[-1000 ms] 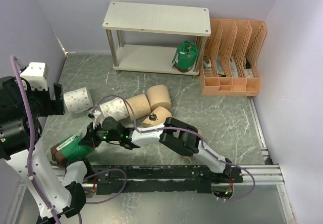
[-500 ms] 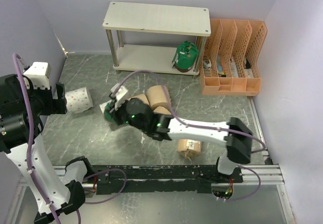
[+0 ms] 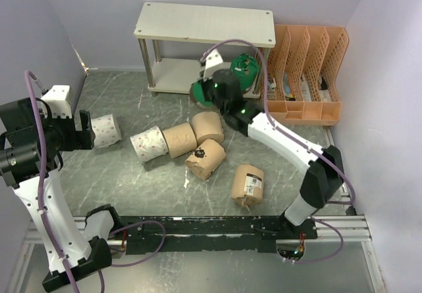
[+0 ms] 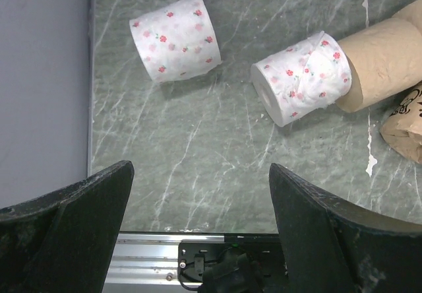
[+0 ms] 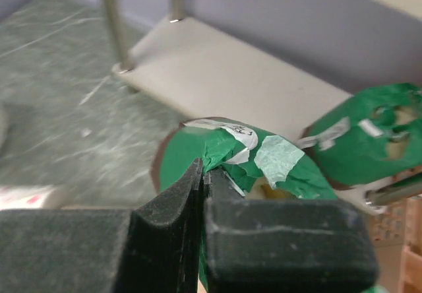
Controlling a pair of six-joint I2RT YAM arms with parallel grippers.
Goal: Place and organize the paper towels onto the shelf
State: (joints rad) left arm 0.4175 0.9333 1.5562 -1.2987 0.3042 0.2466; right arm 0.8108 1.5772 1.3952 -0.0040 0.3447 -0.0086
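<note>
The top view looks down from above and behind the arm bases, facing far, and takes in the whole counter (image 3: 297,141) out to the shelf (image 3: 204,24). The left wrist view hangs over the near left of the counter, looking straight down from fairly close at the left patterned roll (image 4: 175,37) and the right patterned roll (image 4: 302,76), both also in the top view. The right wrist view sits very close behind the right end effector (image 5: 203,174) and its pinched green roll (image 5: 244,154), facing the shelf's lower board (image 5: 264,88), which the top view shares.
</note>
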